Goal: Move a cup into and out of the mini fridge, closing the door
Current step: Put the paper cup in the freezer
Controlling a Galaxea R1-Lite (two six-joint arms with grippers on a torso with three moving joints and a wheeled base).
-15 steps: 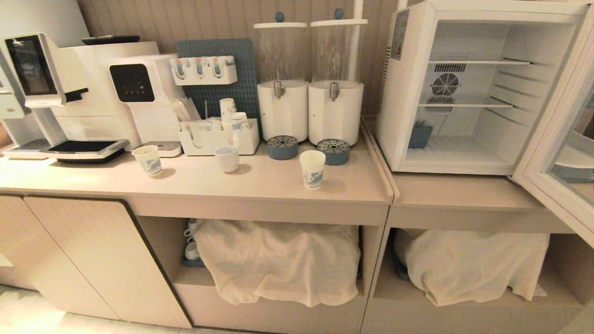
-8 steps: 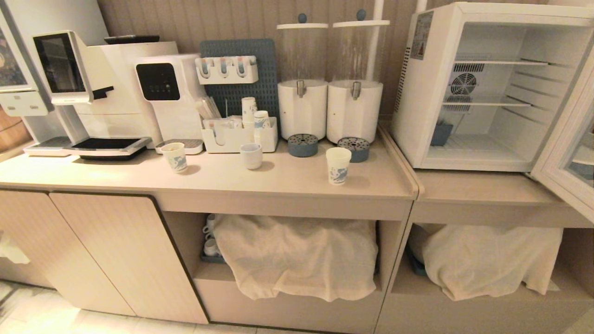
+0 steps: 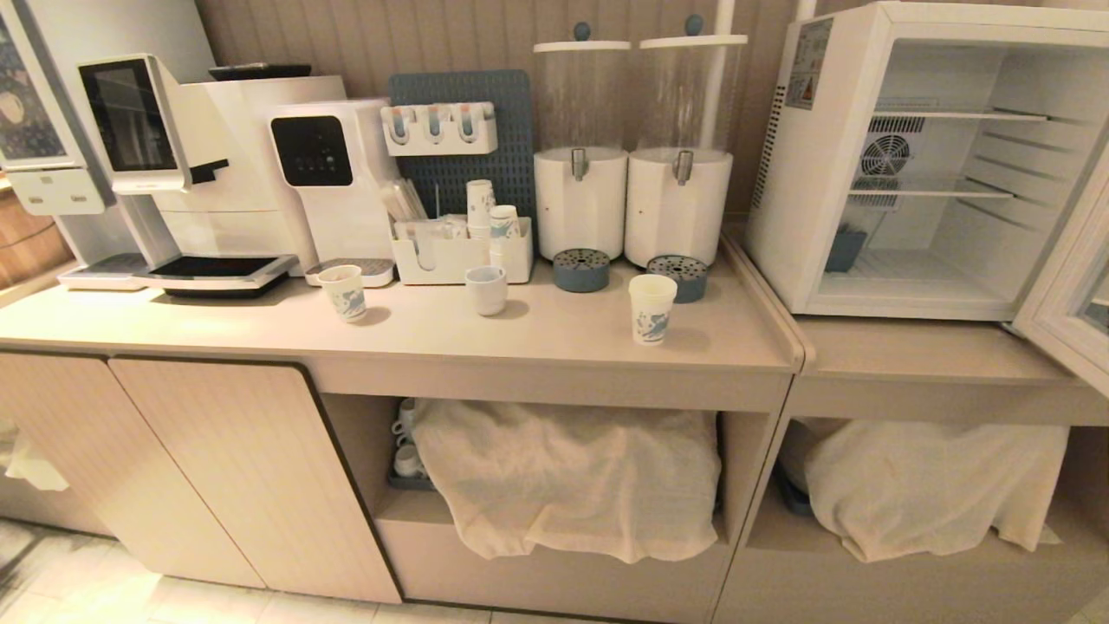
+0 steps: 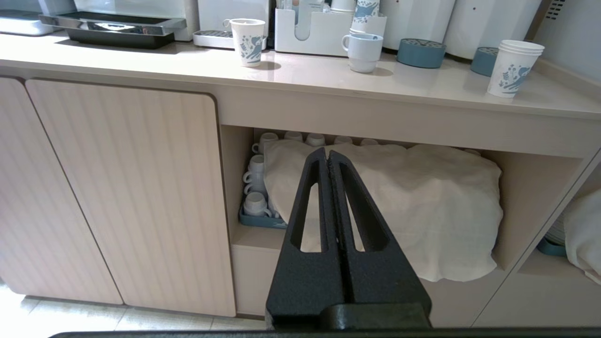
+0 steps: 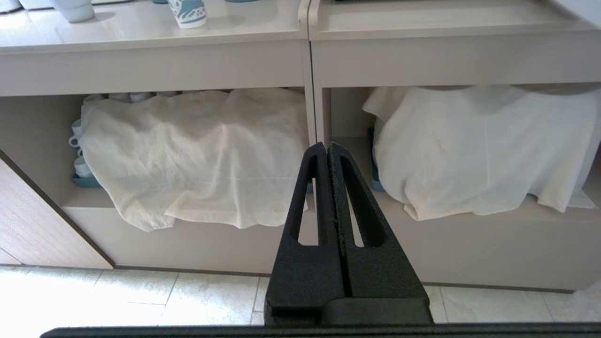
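The cup (image 3: 651, 308), a tall, tapered paper tumbler in white with a blue print and a rolled rim, stands upright near the front edge of the smooth pale surface (image 3: 433, 334), just in front of a round blue perforated drip tray (image 3: 677, 277). It stands well above and beyond both claws, which hang low in front of the cabinet and touch nothing. The left claw (image 4: 327, 155), two black wedge-shaped fingers with long slots, is pressed together and points at the rumpled cream cloth (image 4: 399, 202) draped over the shelf below the surface; from it the cup (image 4: 514, 68) stands higher and off toward the fridge side. The right claw (image 5: 327, 149), of the same shape, is also pressed together with nothing in it, aimed at the upright divider between two cloth-covered shelves, and only the cup's base (image 5: 187, 13) shows above it. To the side of the cup, on a slightly lower ledge, sits the mini fridge (image 3: 918, 165), a white box with thin wire shelves and a round fan grille at the back. The door (image 3: 1070, 286), a clear pane in a wide pale frame, stands swung wide. Farther along the surface are a shorter blue-print paper cup (image 3: 344, 293) and a plain rounded white cup (image 3: 486, 289).
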